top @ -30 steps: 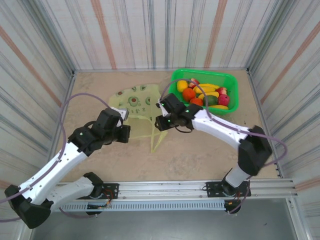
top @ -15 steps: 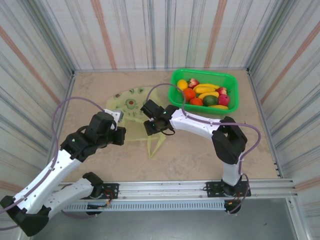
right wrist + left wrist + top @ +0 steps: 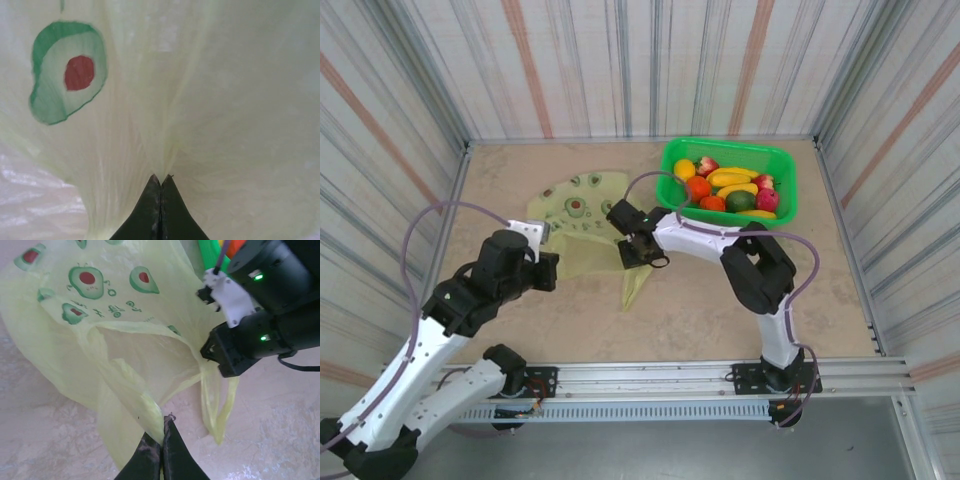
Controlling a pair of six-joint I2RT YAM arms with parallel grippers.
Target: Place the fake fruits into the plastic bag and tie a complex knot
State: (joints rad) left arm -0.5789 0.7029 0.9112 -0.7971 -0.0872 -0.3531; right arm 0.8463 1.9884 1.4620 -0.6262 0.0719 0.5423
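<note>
Your left fingers (image 3: 164, 437) are at the plastic bag's (image 3: 578, 212) near-left edge. They are pressed together, with a fold of yellow-green film pinched between them. The bag is partly lifted off the desk (image 3: 700, 300), avocado print up and mouth partly open. Your right fingers (image 3: 161, 187) are at the bag's right edge, also clamped together on its film. Just right of the bag, the fake fruits (image 3: 725, 188) are heaped in the green basket (image 3: 786, 165).
</note>
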